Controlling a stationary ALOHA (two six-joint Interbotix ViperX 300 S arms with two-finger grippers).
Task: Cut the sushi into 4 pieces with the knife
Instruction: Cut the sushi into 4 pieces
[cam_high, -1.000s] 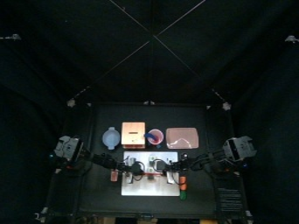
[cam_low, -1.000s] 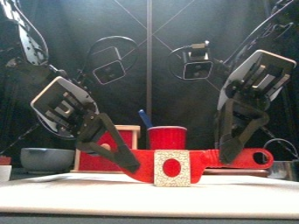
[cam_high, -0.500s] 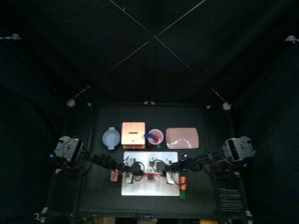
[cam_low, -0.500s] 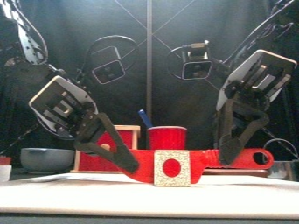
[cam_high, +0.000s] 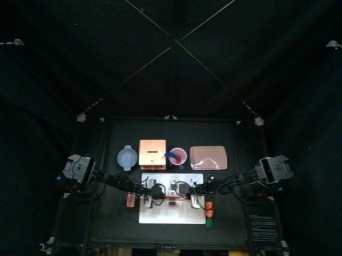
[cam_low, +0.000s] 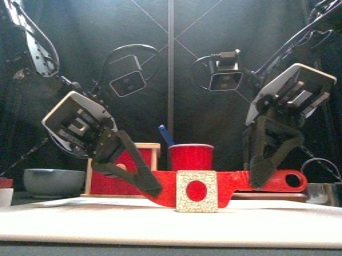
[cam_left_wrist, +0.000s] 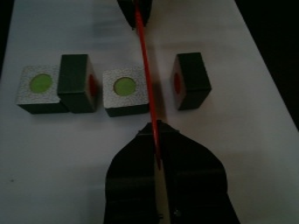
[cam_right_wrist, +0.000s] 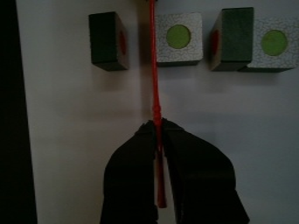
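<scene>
The sushi roll lies on the white cutting board (cam_low: 160, 228) as separate dark green blocks. In the left wrist view, two blocks show pale faces with green centres (cam_left_wrist: 122, 91), and one block (cam_left_wrist: 191, 81) lies apart across the knife. The red knife (cam_low: 230, 179) stands on edge in that gap, a thin red line (cam_left_wrist: 146, 61) (cam_right_wrist: 152, 70). My left gripper (cam_low: 144, 185) and my right gripper (cam_low: 257, 178) are each shut on one end of it. In the front view, one block (cam_low: 198, 194) faces me end-on, red at its centre.
Behind the board stand a blue-grey bowl (cam_high: 127, 157), a wooden box with a red drawer front (cam_high: 152, 153), a red cup (cam_high: 178, 156) with a blue knife in it, and a pink tray (cam_high: 209, 157).
The left arm has shifted slightly to the right and the right arm has tilted a little. The red knife stays level but has moved slightly back between the blocks.
</scene>
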